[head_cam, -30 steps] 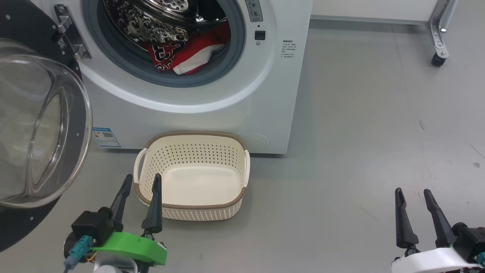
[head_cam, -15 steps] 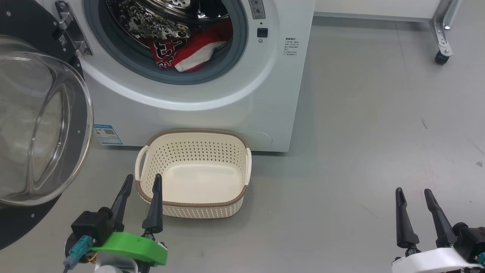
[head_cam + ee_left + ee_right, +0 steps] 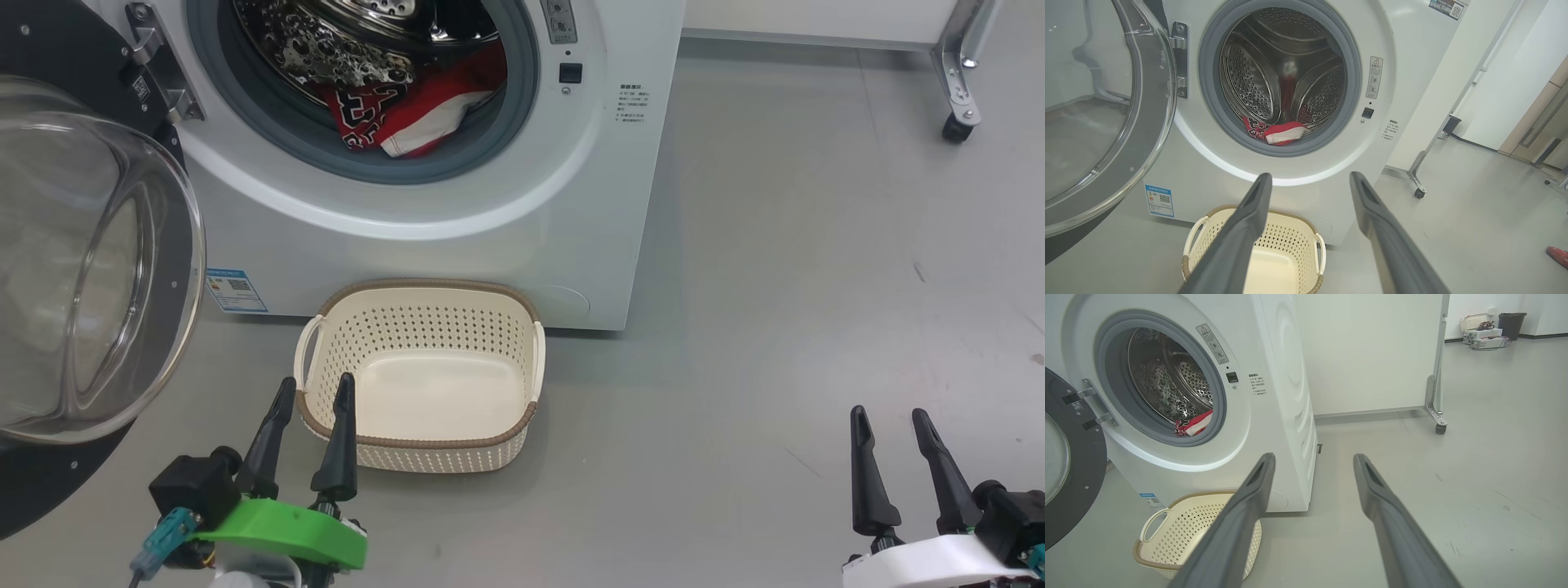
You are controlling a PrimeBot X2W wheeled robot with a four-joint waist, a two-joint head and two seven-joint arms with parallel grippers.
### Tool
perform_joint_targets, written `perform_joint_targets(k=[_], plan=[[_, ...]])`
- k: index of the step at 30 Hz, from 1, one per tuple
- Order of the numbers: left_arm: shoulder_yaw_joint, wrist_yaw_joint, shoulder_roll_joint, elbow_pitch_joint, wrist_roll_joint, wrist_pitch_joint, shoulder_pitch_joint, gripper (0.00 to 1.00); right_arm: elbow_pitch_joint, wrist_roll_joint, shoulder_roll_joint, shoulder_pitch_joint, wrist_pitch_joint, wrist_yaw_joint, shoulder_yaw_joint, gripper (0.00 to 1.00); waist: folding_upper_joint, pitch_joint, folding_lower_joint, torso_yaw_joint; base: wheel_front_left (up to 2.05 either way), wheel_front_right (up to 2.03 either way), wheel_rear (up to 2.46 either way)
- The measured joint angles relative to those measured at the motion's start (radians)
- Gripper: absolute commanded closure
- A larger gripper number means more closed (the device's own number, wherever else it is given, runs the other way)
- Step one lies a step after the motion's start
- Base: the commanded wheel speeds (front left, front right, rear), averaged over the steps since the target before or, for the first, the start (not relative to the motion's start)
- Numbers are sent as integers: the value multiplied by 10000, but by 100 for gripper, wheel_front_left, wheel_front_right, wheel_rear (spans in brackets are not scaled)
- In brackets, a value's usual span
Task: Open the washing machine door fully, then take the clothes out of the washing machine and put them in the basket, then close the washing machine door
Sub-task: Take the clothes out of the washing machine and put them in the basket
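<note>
The white washing machine [image 3: 457,237] fills the upper left of the head view, its door [image 3: 82,269] swung wide open to the left, glass bowl bulging toward me. Red and white clothes [image 3: 408,110] lie at the front of the steel drum, also visible as clothes [image 3: 1276,132] and clothes [image 3: 1194,424]. The cream basket [image 3: 420,445] sits empty on the floor in front of the machine. My left gripper [image 3: 314,392] is open beside the basket's near left corner. My right gripper [image 3: 888,416] is open at the lower right, far from everything.
Grey floor [image 3: 775,286] spreads to the right of the machine. A wheeled metal frame leg [image 3: 955,90] stands at the upper right, carrying a white panel [image 3: 1372,355]. Boxes and a dark bin [image 3: 1508,320] sit far back. A red object [image 3: 1557,255] lies on the floor at the right.
The head camera has shifted a little, so the whole scene sits slightly to the right. My left gripper has edged slightly right. The clothes, basket and door lie as before.
</note>
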Motion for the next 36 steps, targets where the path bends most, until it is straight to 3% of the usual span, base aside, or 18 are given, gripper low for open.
perform_joint_targets(k=[36], plan=[[174,-2,10,-132,1014,0,-9,0,142,-98,134,5,-2,171,-27,0,0,-160,0,140,86,-86,0]])
